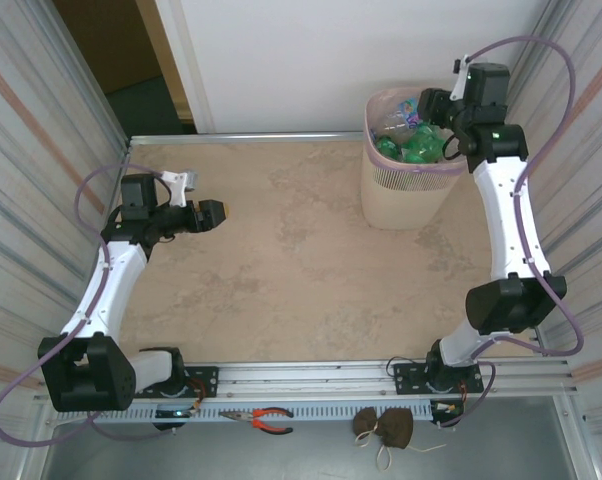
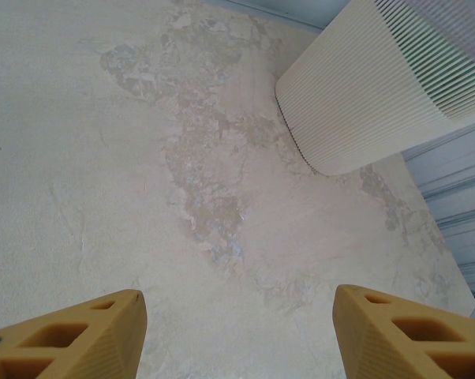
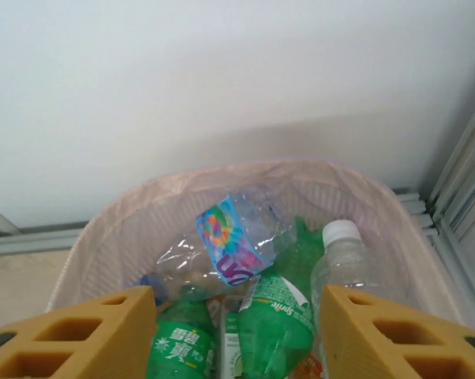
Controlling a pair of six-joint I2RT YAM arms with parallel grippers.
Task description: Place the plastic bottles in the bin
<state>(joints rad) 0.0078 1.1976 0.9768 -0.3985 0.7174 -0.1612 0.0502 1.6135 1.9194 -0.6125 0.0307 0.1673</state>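
Top external view: the table point(image 1: 281, 260) is carrying the bin point(image 1: 401, 195) at its far right corner, close to the back wall.
Bin: it is standing upright, with the pink liner folding over its rim and the slotted band showing below.
Plastic bottles: they are lying piled inside the bin point(image 1: 413, 140), green and clear ones mixing together.
Right end effector point(image 1: 428, 105): it is hovering over the mouth of the bin, above the pile.
Right wrist view: the right end effector point(image 3: 237, 304) is closing its two yellow fingers, still partly open, with nothing gripped between them.
Bin contents, right wrist view: a crushed clear bottle with a blue multicoloured label point(image 3: 237, 245) is resting on top of the heap; a green Sprite bottle point(image 3: 273, 324) is lying just below it, another green bottle point(image 3: 182, 343) is sitting to its left, and a clear bottle with a white cap point(image 3: 344, 260) is leaning at the right side.
Liner, right wrist view: it is hugging the inner wall of the bin point(image 3: 135, 205).
Left end effector point(image 1: 216, 213): it is hanging over the left part of the table, well apart from the bin.
Left wrist view: the left end effector point(image 2: 237, 304) is holding its fingers apart over bare table point(image 2: 103, 158), released and gripping nothing; the ribbed side of the bin point(image 2: 372, 87) is showing at the upper right.
Near rail: orange-handled pliers point(image 1: 266, 418) and a brown pouch point(image 1: 386, 428) are lying between the two arm bases.
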